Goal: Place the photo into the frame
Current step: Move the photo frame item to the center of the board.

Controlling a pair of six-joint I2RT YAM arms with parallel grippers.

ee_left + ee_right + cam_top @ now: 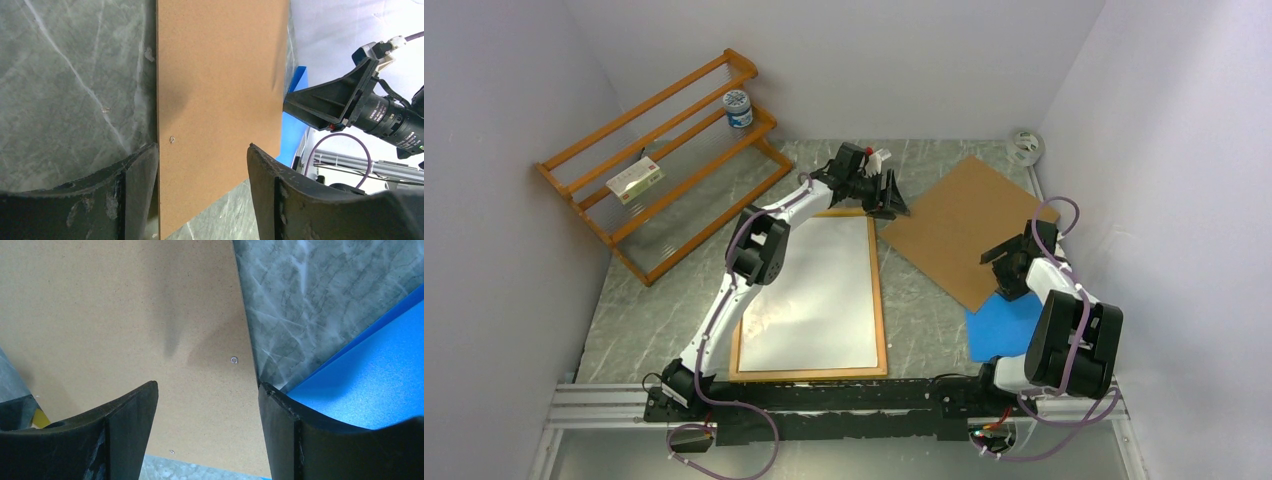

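So, photo point(814, 290) lies white back up inside frame point(809, 374), just left of left gripper point(889, 195) and back toward that arm's base; long axis runs near-to-far, along left arm. Left arm way nearer, right gripper point(1004, 265) well apart, across brown backing board point(964, 225). Both grippers spread, pinching nothing, each hovering over opposite edge of board. Photo looks flat, plain white, wood rim showing all round. Guessing board goes on next

I found the marble table point(924, 310) carrying the frame point(814, 374) (photo point(814, 290) inside, white side up), a brown board point(954, 225) touching a blue sheet point(1004, 325), and an orange rack point(686, 150).
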